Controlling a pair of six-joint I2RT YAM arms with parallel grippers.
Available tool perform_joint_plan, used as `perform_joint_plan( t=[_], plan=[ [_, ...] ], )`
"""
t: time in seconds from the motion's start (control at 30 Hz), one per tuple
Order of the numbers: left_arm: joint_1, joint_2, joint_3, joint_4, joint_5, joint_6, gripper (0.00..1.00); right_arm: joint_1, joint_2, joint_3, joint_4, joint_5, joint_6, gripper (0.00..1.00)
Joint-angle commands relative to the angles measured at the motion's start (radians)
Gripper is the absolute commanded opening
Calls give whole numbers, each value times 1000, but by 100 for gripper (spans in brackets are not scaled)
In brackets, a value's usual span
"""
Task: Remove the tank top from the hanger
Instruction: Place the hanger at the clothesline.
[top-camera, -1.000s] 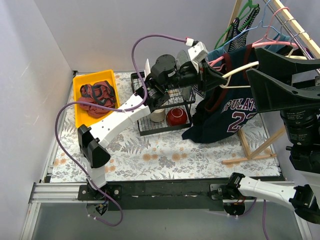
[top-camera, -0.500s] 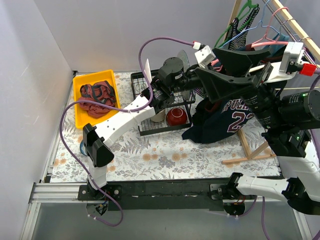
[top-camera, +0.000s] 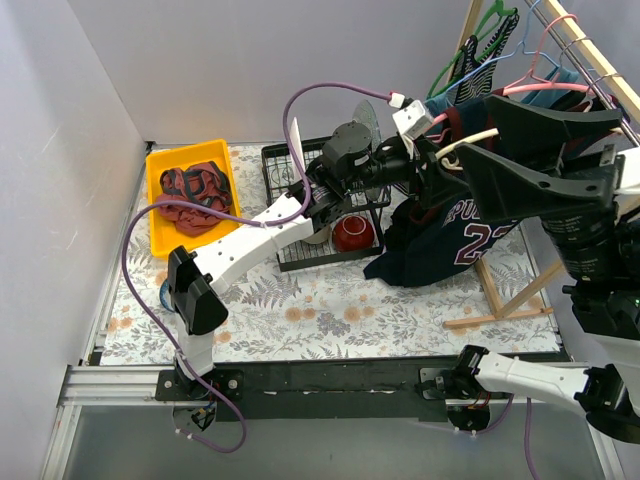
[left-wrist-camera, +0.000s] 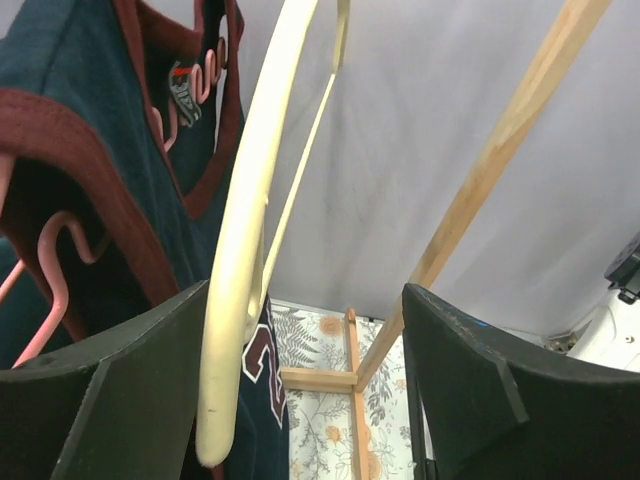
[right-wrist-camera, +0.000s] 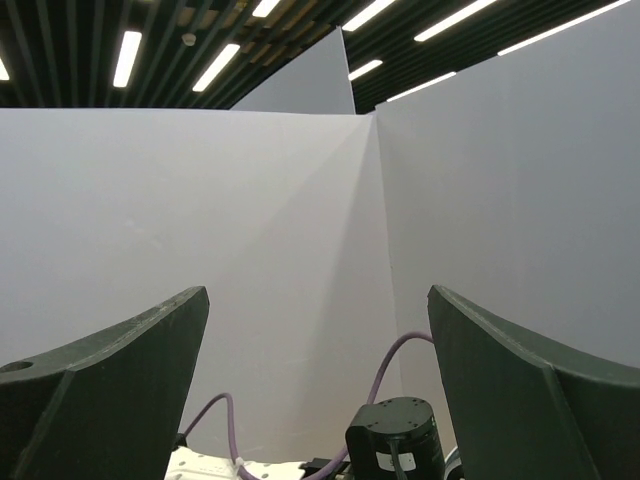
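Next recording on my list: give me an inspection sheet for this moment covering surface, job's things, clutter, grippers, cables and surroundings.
Surface: table with a floral cover, no spills seen.
Job's things: navy tank top appears to hang on the pink hanger from the wooden rack.
Clutter: yellow bin of crumpled clothes; wire rack holding a red bowl.
Grippers: left gripper open, cream hanger between its jaws; right gripper open, empty, facing a wall.
Cables: purple cable arcs above the left arm.
Surroundings: plain white walls; strip lights overhead in the right wrist view.
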Motion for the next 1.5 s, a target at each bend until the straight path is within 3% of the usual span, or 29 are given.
perform_joint_plan(
  t=[0.0, 0.1, 0.4, 0.6, 0.67, 0.93, 1.47],
  plan=[
    [-5, -80, 23, -29, -48, 26, 75, 2, -35, -19, 86, -40, 12, 98],
    [-7, -74, 99, -104, -106, 29, 76, 2, -41, -6, 62, -41, 14, 98],
    [-4, -126, 159, -127, -168, 37, 77, 2, -107, -88, 92, -33, 8, 97],
    [22, -54, 296, -237, -217, 31, 74, 2, -139, -126, 114, -41, 19, 97],
    [47, -20, 359, -279, -206, 0, 72, 2, -151, -140, 123, -43, 22, 97],
    [165, 52, 342, -193, -120, -115, 65, 2, -184, -169, 131, -53, 37, 96],
    [187, 138, 343, -136, -7, -135, 54, 2, -210, -204, 132, -32, 29, 94]
  ],
)
